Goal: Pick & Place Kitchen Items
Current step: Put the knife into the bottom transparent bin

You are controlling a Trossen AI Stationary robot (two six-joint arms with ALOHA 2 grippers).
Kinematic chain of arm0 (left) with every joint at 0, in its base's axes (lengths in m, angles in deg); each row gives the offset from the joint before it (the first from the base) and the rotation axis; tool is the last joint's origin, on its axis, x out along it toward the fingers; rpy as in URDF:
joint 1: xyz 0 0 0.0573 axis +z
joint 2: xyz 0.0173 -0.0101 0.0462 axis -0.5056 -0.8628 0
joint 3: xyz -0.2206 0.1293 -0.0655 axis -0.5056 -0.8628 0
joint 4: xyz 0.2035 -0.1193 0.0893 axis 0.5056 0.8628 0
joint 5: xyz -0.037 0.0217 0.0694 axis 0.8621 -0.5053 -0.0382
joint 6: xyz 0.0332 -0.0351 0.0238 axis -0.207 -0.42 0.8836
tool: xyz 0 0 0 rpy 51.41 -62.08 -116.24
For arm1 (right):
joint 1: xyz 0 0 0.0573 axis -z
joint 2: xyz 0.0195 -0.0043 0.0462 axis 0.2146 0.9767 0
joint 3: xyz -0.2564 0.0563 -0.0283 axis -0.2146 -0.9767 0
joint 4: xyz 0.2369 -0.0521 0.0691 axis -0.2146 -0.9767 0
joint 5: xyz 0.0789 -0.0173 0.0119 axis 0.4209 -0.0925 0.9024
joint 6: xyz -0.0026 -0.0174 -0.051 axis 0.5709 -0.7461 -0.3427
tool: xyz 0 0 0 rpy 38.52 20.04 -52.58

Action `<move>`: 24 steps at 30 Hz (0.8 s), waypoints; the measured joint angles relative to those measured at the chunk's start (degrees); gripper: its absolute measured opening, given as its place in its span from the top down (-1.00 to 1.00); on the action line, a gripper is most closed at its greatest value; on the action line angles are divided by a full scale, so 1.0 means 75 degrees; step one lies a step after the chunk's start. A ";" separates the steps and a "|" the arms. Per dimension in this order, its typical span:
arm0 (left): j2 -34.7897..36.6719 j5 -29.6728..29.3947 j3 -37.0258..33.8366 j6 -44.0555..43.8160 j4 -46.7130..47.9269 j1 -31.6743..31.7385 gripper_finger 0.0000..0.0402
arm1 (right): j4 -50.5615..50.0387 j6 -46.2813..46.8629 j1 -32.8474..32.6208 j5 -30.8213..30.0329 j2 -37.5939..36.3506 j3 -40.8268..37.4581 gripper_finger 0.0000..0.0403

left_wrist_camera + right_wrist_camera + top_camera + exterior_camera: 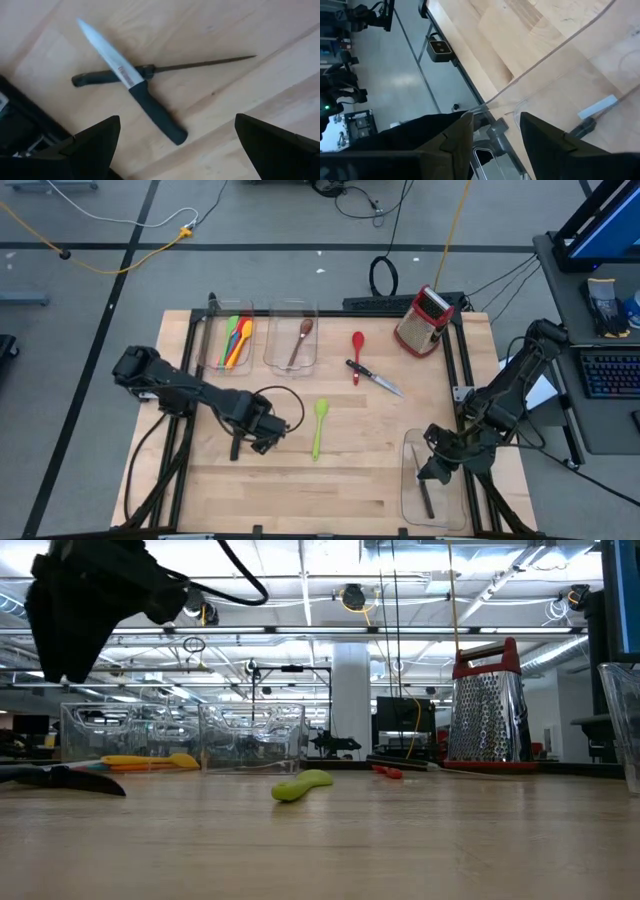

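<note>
Two black-handled knives [150, 102] lie crossed on the wooden table, and my left arm hides all but one black handle in the high view [235, 446]. My left gripper [177, 119] hovers open above them, left of the table's centre. My right gripper [436, 467] is open and empty over the far-left rim of a clear bin [432, 515] at the table's near right. One knife [427, 500] lies in that bin [592, 117]. A green spoon [320, 427], a red spoon [358, 345] and another knife [377, 379] lie loose on the table.
Two clear bins stand at the far left. One [232, 340] holds several coloured utensils, the other [298, 340] a wooden spoon. A red-and-silver box grater [425, 320] stands at the far right. Bare wood lies along the near edge [300, 500].
</note>
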 joint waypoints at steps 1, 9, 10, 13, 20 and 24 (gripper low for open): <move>0.0000 -0.0002 0.0000 -0.0073 0.0042 -0.0071 -0.98 | 0.0026 -0.0021 0.0000 -0.0001 0.0000 0.0000 0.22; 0.0009 -0.0031 -0.0232 -0.0735 0.0029 -0.0437 -0.98 | 0.0259 -0.0136 0.0000 -0.0009 0.0001 -0.0003 0.22; 0.0009 -0.0030 -0.0347 -0.0828 0.0008 -0.0462 -0.98 | 0.0332 -0.0193 0.0000 -0.0009 0.0003 -0.0003 0.22; 0.0008 0.0133 -0.0735 -0.1018 -0.0195 -0.0567 -0.98 | 0.0457 -0.0257 0.0000 -0.0012 0.0003 -0.0003 0.22; 0.0006 0.0245 -0.1531 -0.1425 -0.1272 -0.0707 -0.98 | 0.0454 -0.0196 0.0000 -0.0012 0.0003 -0.0003 0.22; 0.0006 0.0289 -0.1980 -0.1501 -0.1861 -0.0707 -0.98 | 0.0460 -0.0183 0.0000 -0.0012 0.0003 -0.0003 0.22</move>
